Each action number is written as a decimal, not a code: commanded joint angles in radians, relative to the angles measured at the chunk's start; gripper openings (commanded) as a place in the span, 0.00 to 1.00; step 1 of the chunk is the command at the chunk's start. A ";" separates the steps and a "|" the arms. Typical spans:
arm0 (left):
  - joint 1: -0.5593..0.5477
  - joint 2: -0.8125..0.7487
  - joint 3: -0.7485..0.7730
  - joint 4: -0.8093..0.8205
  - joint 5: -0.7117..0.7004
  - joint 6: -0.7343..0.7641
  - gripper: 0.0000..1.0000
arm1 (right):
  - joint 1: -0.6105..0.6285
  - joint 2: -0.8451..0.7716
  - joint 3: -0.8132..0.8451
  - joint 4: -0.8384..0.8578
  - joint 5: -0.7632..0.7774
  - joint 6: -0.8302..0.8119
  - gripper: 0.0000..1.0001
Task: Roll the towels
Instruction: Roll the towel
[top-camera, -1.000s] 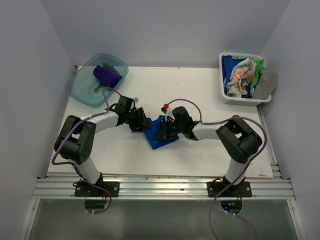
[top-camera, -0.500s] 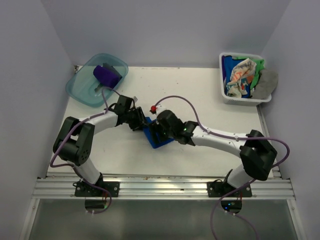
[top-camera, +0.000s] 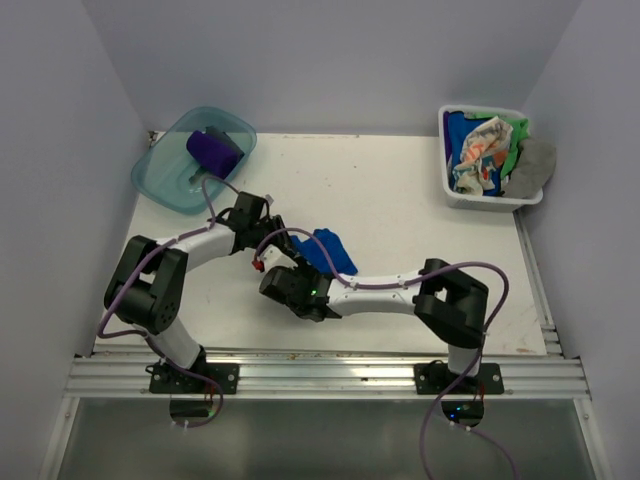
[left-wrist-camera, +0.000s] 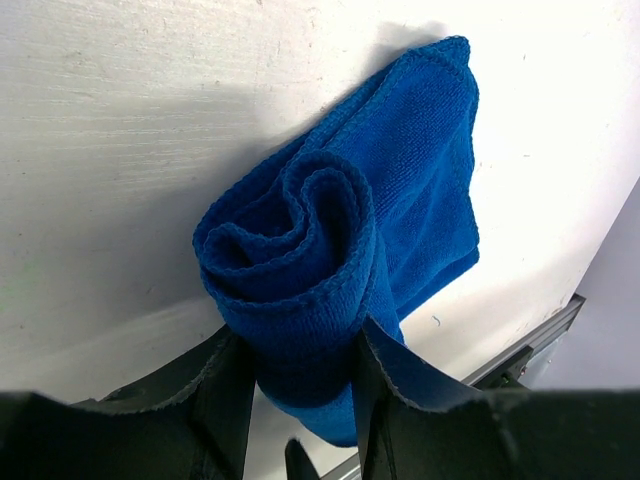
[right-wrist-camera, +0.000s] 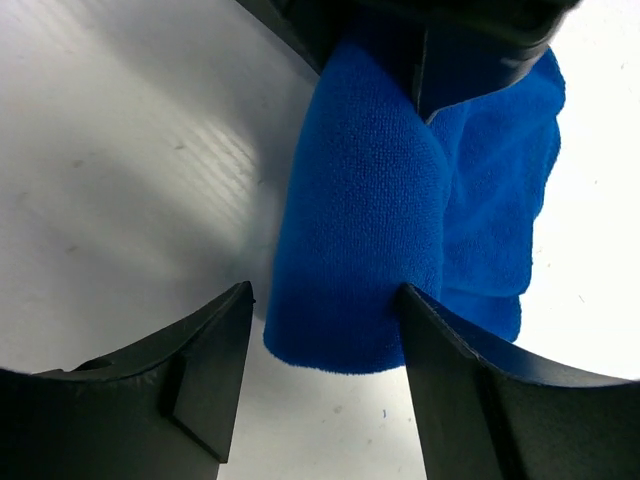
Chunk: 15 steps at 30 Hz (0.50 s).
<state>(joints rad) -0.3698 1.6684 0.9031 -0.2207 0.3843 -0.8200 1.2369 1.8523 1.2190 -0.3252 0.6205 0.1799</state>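
While inside teal tub (top-camera: 160, 182), purple towel (top-camera: 213, 150)

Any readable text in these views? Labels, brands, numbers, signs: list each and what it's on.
No legible text in any view.
Cream towel in the white basket: coloured print, too small and crumpled to read.
Blue towel: plain, no label showing.
Teal tub: no marking visible.
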 joint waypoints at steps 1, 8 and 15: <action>-0.006 -0.033 -0.003 -0.008 -0.013 -0.011 0.42 | 0.004 0.042 0.027 0.009 0.145 -0.033 0.63; -0.004 -0.050 -0.004 -0.019 -0.009 -0.008 0.52 | -0.002 0.067 0.010 0.044 0.170 0.004 0.17; 0.008 -0.091 0.028 -0.057 -0.005 0.018 0.82 | -0.100 -0.099 -0.130 0.198 -0.162 0.053 0.06</action>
<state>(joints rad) -0.3687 1.6218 0.9031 -0.2535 0.3779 -0.8181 1.1881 1.8477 1.1313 -0.2260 0.6262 0.1856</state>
